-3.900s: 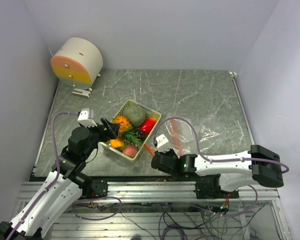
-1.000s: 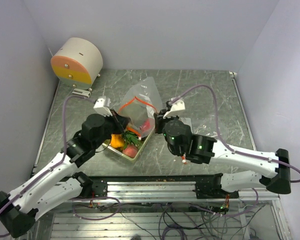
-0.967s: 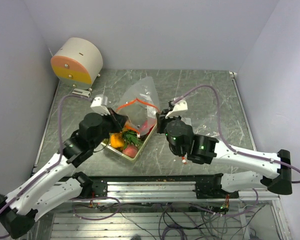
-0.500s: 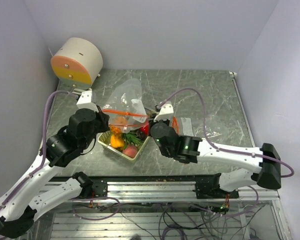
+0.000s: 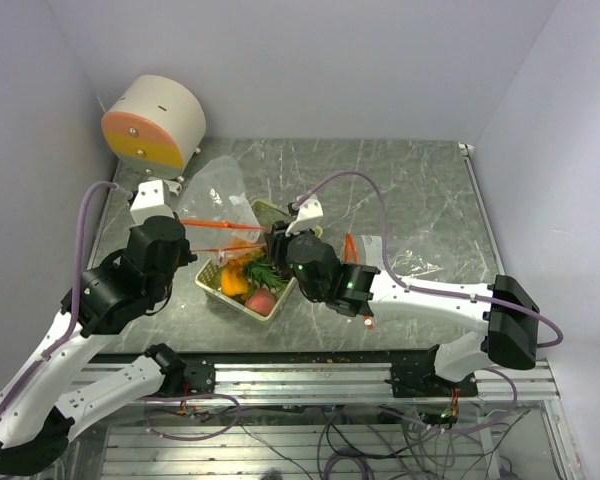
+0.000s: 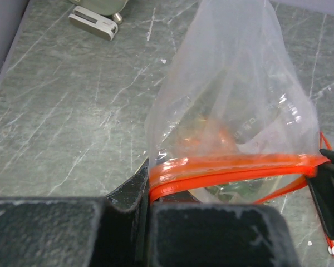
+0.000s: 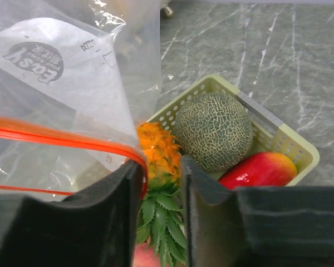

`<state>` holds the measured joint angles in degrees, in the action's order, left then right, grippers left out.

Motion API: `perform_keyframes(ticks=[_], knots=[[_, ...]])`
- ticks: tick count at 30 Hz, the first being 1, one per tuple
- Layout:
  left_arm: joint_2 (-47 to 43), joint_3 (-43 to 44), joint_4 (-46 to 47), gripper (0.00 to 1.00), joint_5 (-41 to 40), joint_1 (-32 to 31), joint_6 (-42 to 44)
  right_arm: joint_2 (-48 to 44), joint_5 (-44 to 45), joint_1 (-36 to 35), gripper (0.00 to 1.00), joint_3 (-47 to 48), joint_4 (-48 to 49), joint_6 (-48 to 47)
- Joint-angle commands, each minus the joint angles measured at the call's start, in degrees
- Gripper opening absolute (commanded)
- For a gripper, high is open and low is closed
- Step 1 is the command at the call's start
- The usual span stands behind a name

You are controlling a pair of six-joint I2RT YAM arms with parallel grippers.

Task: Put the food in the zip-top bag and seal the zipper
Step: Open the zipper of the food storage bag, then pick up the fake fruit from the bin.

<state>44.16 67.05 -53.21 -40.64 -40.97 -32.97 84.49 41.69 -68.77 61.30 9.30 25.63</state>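
Left tool (image 6: 147, 184) pinches one end of the orange zipper (image 6: 234, 165) of the zip-top bag (image 6: 239, 94), likely to hold its mouth taut above the basket (image 7: 278, 133); right tool (image 7: 161, 172) stands part-open, the zipper's other end unpinched between its jaws. The food (image 7: 213, 130) sits inside the basket, unbagged

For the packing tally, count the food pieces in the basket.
6: melon at the far end of the basket, red pepper and a dark round piece beside it, leafy orange fruit by the bag, yellow pepper nearer, pink piece nearest. More may be hidden.
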Motion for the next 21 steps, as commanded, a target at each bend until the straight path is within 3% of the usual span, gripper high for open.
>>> perform_keyframes(ticks=[1,6,14,21], knots=[[-0.9,0.4,-2.0,0.07,-4.1,0.5,0.4,1.0,-9.3,2.4,0.46,0.9,1.2,-5.9],[-0.4,-2.8,1.9,0.07,-1.9,0.5,0.3,-4.5,-34.2,1.6,0.76,-0.4,4.7,-11.1],[0.5,-1.4,0.4,0.07,-6.4,0.5,-0.3,-18.0,-42.5,1.6,0.77,-7.2,4.9,-9.1],[1.6,0.2,-5.2,0.07,-12.1,0.5,-3.1,-18.9,-33.5,1.7,0.77,-10.4,-3.4,-6.9]])
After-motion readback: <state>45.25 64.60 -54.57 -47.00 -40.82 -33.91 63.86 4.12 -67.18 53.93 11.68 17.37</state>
